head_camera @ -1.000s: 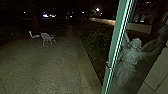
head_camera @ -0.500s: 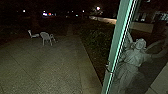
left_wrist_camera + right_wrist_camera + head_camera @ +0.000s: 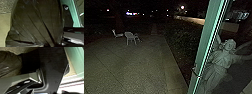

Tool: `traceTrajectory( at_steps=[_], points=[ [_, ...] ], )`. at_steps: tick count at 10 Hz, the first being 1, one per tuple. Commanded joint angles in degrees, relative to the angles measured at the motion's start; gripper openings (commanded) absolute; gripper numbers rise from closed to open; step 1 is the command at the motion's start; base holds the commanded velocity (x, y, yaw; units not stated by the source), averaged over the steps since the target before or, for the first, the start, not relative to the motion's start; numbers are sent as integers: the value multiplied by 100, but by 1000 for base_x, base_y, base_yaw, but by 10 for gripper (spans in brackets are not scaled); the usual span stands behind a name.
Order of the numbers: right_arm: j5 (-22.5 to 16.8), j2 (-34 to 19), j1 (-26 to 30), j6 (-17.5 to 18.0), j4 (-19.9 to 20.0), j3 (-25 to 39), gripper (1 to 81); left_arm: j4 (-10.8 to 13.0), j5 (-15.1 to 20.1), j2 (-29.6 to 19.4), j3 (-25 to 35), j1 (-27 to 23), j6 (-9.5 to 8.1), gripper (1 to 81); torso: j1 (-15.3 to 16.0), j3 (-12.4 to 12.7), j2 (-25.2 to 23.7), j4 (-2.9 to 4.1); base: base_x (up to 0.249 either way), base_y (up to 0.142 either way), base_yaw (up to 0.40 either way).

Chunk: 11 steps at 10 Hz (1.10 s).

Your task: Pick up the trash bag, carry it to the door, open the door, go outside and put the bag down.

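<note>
1. The robot's outlook has shifted over the past second; the head camera has moved, so these are changes of viewpoint.
2. The green door upright (image 3: pixel 204 50) now crosses the head view farther right, and the small metal fitting (image 3: pixel 196 73) on it appears lower.
3. The pale statue (image 3: pixel 222 58) likewise appears farther right, its outstretched arm nearer the view's edge.
4. More of the long pale wall (image 3: pixel 191 20) in the background has come out left of the upright.
5. The pale surface (image 3: pixel 247 88) at lower right has shrunk to a small corner.
</note>
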Motion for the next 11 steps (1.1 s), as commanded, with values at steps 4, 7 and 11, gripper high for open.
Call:
traceTrajectory(
  at_steps=[4,7,11],
  points=[
    [-257,-9,157,-14,-32,16,811,-14,418,6,45,-134,22,10,-2,0,0,0,72,52,0],
    [-257,-9,157,-14,-31,16,811,-22,410,6,45,-134,22,10,-2,0,2,0,70,0,0],
    [-257,-18,165,-14,-31,16,811,-22,410,14,45,-142,22,10,0,0,5,0,67,0,0]
  ],
)
